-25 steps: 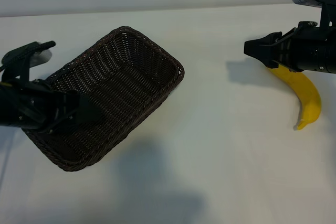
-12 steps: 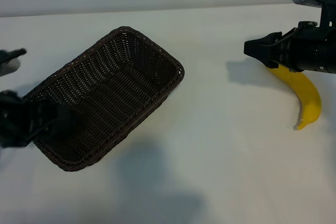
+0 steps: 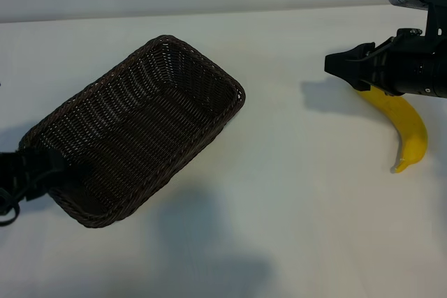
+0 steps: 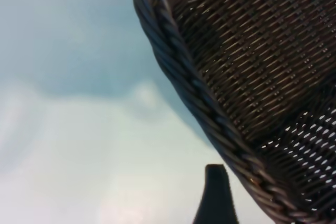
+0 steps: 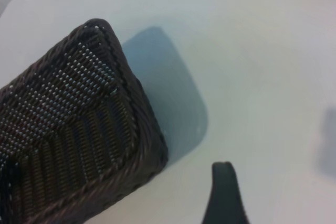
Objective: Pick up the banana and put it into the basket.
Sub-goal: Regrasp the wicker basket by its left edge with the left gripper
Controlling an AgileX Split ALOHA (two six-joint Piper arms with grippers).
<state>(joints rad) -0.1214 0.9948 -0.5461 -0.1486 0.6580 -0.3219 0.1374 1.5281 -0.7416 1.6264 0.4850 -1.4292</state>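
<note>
The yellow banana (image 3: 408, 128) lies on the white table at the far right, its upper end hidden under my right arm. My right gripper (image 3: 341, 66) hovers just left of it, open and empty, pointing toward the basket. The dark-brown wicker basket (image 3: 167, 68) sits empty at centre left. At the left edge of the exterior view my left gripper (image 3: 43, 169) is low by the basket's near-left corner, open with nothing in it. The left wrist view shows the basket's braided rim (image 4: 199, 93) close by one finger (image 4: 216, 195). The right wrist view shows the basket (image 5: 79, 129) beyond one finger (image 5: 224, 192).
The white table (image 3: 293, 193) stretches bare between the basket and the banana. The table's far edge (image 3: 209, 13) meets a pale wall behind.
My left arm has drawn back from over the basket toward the left edge and lower, now mostly out of the exterior view. The right arm, banana and basket have not moved.
</note>
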